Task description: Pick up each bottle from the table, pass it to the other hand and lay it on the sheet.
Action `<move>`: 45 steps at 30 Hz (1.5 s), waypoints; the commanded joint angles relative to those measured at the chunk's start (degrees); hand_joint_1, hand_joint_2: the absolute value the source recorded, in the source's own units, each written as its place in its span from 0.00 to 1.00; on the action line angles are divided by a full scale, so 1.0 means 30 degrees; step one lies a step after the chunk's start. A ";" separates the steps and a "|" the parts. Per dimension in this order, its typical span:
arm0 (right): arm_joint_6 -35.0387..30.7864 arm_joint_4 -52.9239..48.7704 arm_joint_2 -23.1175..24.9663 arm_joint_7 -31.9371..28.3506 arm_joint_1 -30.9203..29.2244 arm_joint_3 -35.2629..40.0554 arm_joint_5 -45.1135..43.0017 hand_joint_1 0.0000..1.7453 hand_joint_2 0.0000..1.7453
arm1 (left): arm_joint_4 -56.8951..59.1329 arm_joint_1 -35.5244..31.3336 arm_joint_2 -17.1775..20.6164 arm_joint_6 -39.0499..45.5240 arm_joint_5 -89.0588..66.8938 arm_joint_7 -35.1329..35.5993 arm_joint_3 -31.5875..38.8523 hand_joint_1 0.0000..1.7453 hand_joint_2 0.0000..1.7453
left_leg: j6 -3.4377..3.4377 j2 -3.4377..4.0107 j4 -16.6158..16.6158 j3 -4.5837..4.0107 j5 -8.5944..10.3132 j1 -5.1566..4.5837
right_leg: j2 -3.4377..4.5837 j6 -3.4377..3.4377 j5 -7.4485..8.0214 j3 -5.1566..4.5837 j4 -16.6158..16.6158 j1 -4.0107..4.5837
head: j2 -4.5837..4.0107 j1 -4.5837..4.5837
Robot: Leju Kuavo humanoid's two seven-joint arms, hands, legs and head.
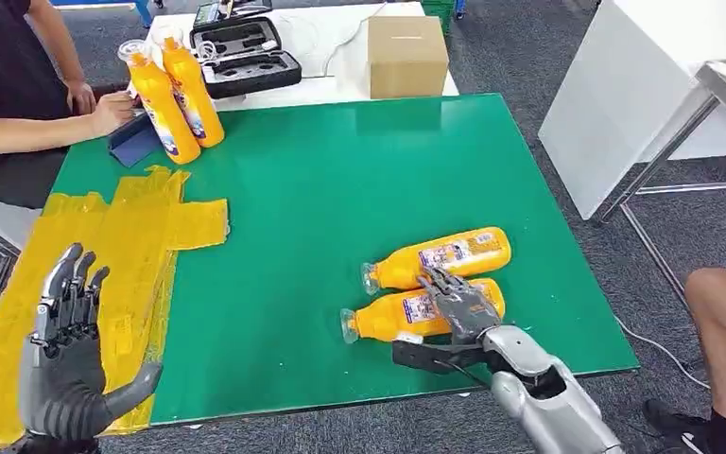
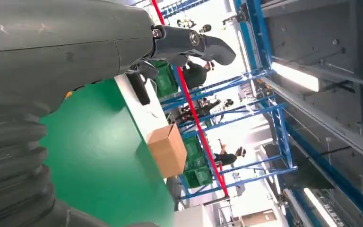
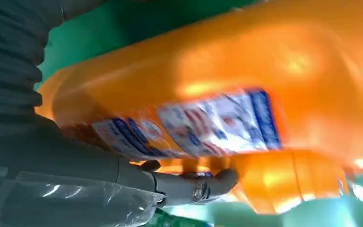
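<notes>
**Right hand laid over the nearer bottle; left hand raised and spread above the sheet**

The green table (image 1: 340, 189) takes up most of the head view, and a white table (image 1: 321, 57) butts against its far edge. A yellow sheet (image 1: 142, 236) covers the near left part of the green surface, wrinkled and uneven at its edges, with nothing lying on it.

A person in a dark top (image 1: 5, 85) sits at the far left corner, both hands resting by a small blue object (image 1: 135, 140). On the white table stand a brown cardboard box (image 1: 406, 55) and an open black case (image 1: 241, 55).

Two orange bottles stand upright (image 1: 175, 90) close together at the far left of the green table, just beside the person's hands. Two more lie on their sides near the right front edge, side by side and parallel, caps pointing left: the farther lying bottle (image 1: 444, 255) and the nearer lying bottle (image 1: 392, 317).

The right hand (image 1: 458, 307) rests on top of the nearer lying bottle, fingers draped over its labelled body and thumb at its near side; the bottle lies on the table. The right wrist view shows a finger (image 3: 194, 184) against the orange body, though whether the grasp is firm cannot be told.

The left hand (image 1: 66, 364) is raised over the sheet's near end, fingers apart and extended, holding nothing.
</notes>
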 commanded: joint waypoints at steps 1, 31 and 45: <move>0.2756 -0.0984 -0.5706 0.1609 0.1576 0.3345 0.1115 0.08 1.00 | 0.0964 0.0137 -0.0448 -0.0186 0.0212 -0.0100 0.0940 0.00 1.00 | -0.0006 -0.0101 -0.0018 0.0100 -0.0011 0.0006 | -0.0123 -0.0017 -0.0032 0.0132 -0.0038 0.0010 | 0.0000 -0.0015; 0.1501 0.2194 -0.3041 0.1356 0.1340 0.0505 -0.1183 1.00 1.00 | 0.2070 -0.0529 0.0512 -0.0004 0.1167 0.1168 0.0178 0.00 1.00 | 0.0145 -0.0137 -0.0076 0.0600 -0.0182 0.0034 | -0.0134 0.0114 -0.0126 0.0618 -0.0355 0.0047 | 0.0000 -0.0007; -0.0672 -0.4249 0.0990 -0.3535 0.1329 -0.3879 -1.1422 1.00 1.00 | 0.3911 0.0533 -0.0370 -0.2094 0.3417 0.1268 -0.0588 0.00 1.00 | 0.0088 0.0314 -0.0072 0.0598 -0.0203 0.0067 | 0.0323 0.0071 -0.0004 0.0682 -0.0340 0.0078 | 0.0000 0.0000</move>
